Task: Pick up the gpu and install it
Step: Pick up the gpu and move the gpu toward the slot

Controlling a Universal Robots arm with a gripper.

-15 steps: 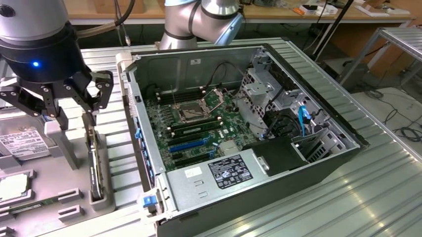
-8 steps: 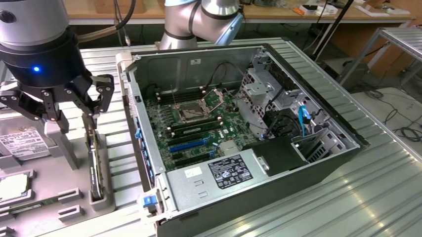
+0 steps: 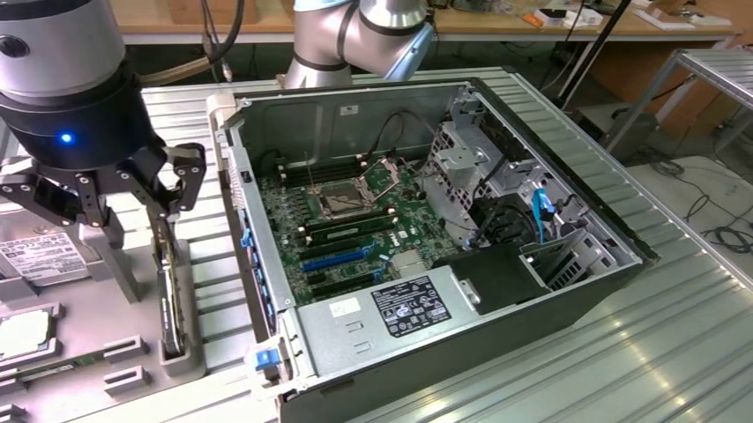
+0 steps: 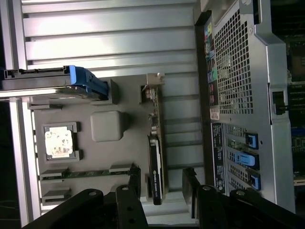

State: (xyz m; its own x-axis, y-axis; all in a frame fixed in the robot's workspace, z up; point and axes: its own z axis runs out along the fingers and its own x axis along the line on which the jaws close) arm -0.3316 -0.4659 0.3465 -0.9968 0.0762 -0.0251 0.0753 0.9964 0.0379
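Observation:
The gpu (image 3: 173, 295) stands on its edge in a slot of the grey parts holder (image 3: 83, 388), at the exterior view's left beside the open computer case (image 3: 565, 220). In the wrist view the gpu (image 4: 156, 160) shows as a thin card with a black cooler and a silver bracket end. My gripper (image 3: 141, 260) hangs just above it, open, with one finger on each side of the card. In the wrist view the gripper (image 4: 161, 195) straddles the card's near end with a gap on both sides. The motherboard (image 3: 341, 220) with blue slots (image 3: 335, 257) lies inside the case.
On the holder (image 4: 107, 126) sit a hard drive (image 3: 35, 260), a processor chip (image 4: 59, 142) and a memory stick (image 4: 86, 172). A drive in a blue caddy (image 4: 71, 82) stands at the holder's end. The case's rear panel (image 4: 238, 86) is close beside the card. A power supply (image 3: 400, 304) fills the case's near corner.

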